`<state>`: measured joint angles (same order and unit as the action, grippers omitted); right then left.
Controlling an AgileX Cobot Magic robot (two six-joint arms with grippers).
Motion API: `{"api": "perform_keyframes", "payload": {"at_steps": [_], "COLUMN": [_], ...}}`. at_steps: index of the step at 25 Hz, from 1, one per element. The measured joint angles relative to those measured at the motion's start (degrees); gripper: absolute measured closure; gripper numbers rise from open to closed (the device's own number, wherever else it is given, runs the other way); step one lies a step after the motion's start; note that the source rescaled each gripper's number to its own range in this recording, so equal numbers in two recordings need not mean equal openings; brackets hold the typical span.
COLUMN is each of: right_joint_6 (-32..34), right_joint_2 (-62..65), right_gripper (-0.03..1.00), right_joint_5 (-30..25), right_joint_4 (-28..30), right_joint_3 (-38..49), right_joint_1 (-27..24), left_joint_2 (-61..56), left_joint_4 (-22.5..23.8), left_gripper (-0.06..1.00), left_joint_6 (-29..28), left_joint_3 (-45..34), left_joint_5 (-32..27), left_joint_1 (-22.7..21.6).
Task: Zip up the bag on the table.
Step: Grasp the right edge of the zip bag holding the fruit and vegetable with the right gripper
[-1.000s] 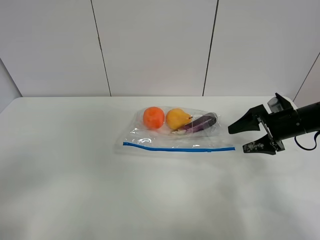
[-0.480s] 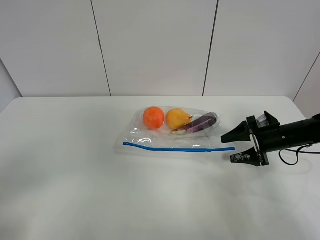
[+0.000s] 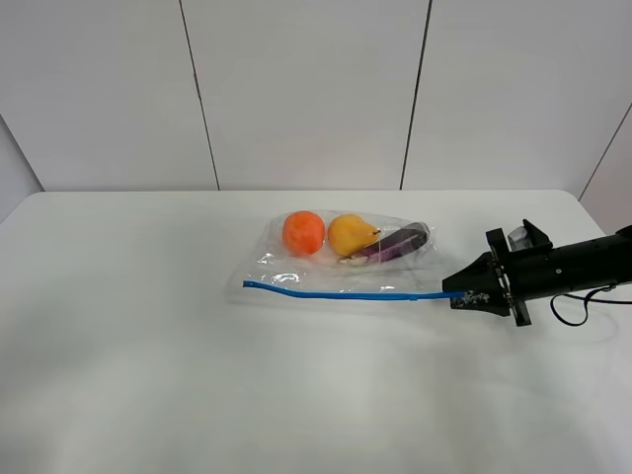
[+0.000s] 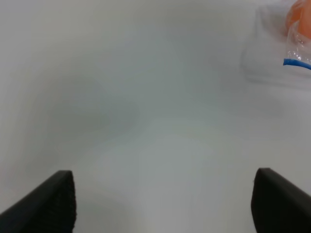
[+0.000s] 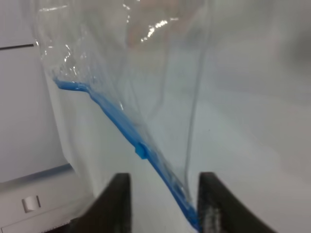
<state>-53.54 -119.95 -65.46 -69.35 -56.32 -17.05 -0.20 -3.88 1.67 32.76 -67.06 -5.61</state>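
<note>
The clear plastic bag (image 3: 336, 269) lies on the white table (image 3: 148, 346), with an orange (image 3: 303, 232), a yellow pear (image 3: 350, 235) and a purple eggplant (image 3: 395, 243) inside. Its blue zipper strip (image 3: 346, 293) runs along the near edge. My right gripper (image 3: 462, 295) is low at the strip's right end and shut on it. In the right wrist view the strip (image 5: 121, 128) runs in between the fingers (image 5: 119, 204), with a small blue slider (image 5: 141, 151) on it. My left gripper (image 4: 163, 204) is open over bare table; the bag's corner (image 4: 296, 46) shows far off.
A white panelled wall (image 3: 316, 89) stands behind the table. The table's right edge (image 3: 592, 222) lies close behind my right arm (image 3: 573, 265). The left arm does not show in the exterior high view.
My right gripper has come down and moved left to the right end of the zipper strip, and its jaws have gone from open to shut on it. The bag has barely moved.
</note>
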Motion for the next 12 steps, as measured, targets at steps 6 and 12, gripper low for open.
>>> {"api": "perform_keyframes", "payload": {"at_steps": [6, 12], "right_joint_6": [-0.03, -1.10], "right_joint_2": [-1.08, -1.12], "right_gripper": [0.64, 0.64], "right_joint_5": [0.00, 0.00], "right_joint_4": [-0.45, -1.43], "right_joint_3": [-0.11, -0.11], "right_joint_1": [0.00, 0.00], "left_joint_2": [0.00, 0.00], "left_joint_4": [0.00, 0.00], "left_gripper": [0.09, 0.09], "left_joint_6": [0.00, 0.00], "left_joint_3": [0.00, 0.00], "left_joint_5": [0.00, 0.00], "left_joint_1": [0.00, 0.00]}}
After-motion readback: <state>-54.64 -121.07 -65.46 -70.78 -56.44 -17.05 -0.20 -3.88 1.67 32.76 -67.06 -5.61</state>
